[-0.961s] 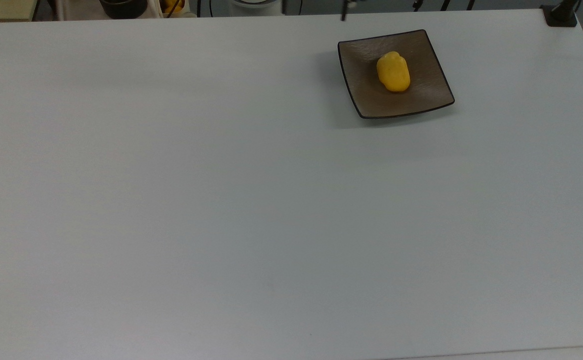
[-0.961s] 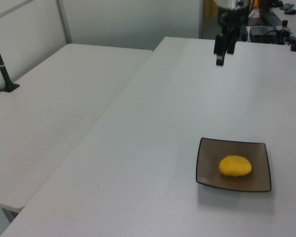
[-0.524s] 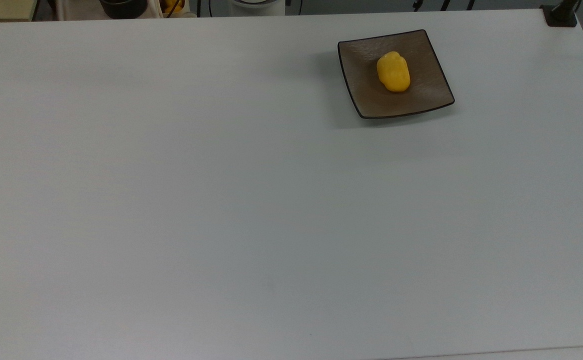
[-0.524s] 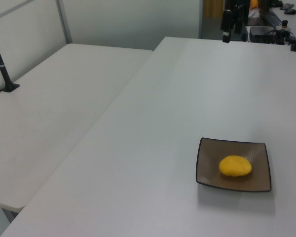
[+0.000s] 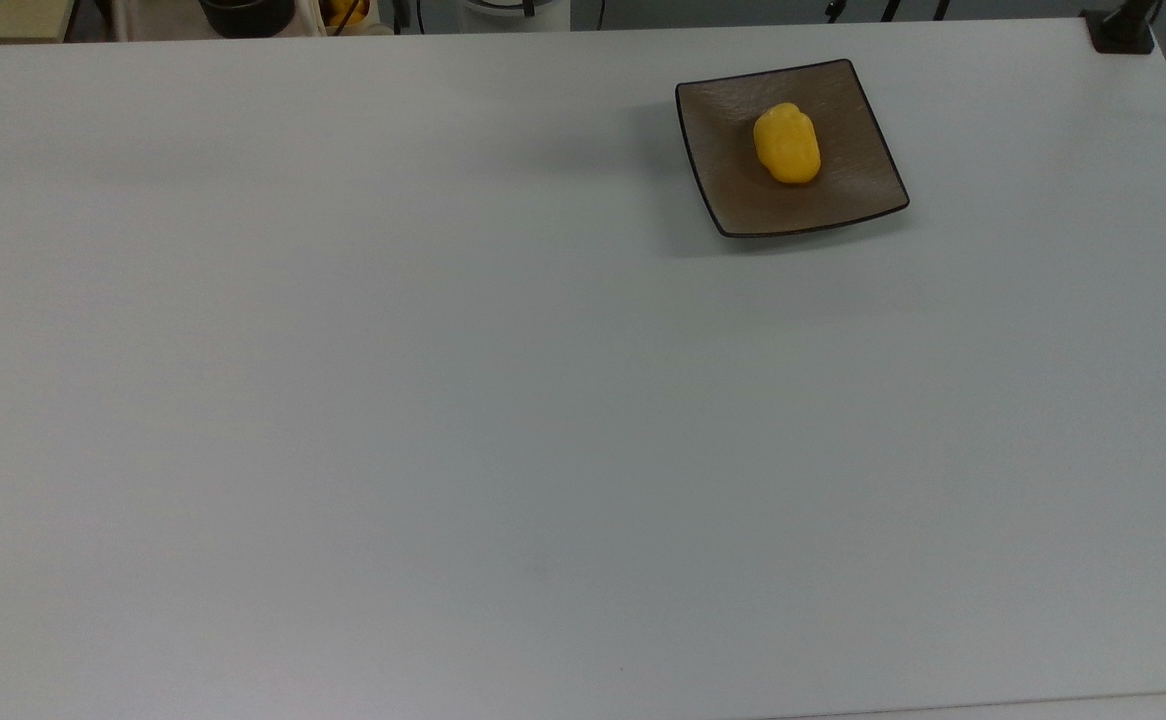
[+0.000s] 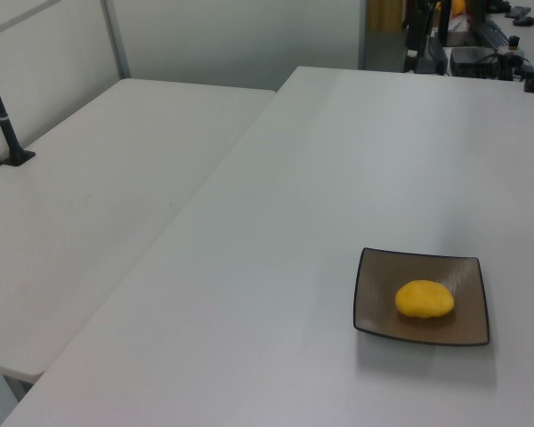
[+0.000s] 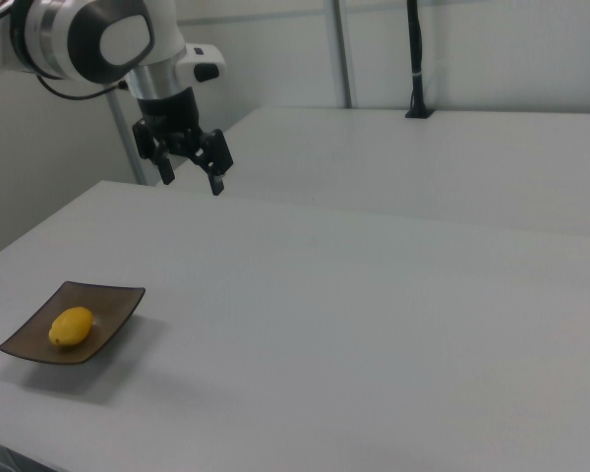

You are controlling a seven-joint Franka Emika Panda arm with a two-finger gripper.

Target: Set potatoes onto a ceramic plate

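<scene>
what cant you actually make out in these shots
- Underside of the potato: in every view it is hidden where it rests on the ceramic plate.
- Items beyond the table's far edge in the top view: a dark container and something yellow are cut off by the frame's upper border.
- Arm above the open gripper: in the right view it is cut off by the frame's upper-left corner.
</scene>
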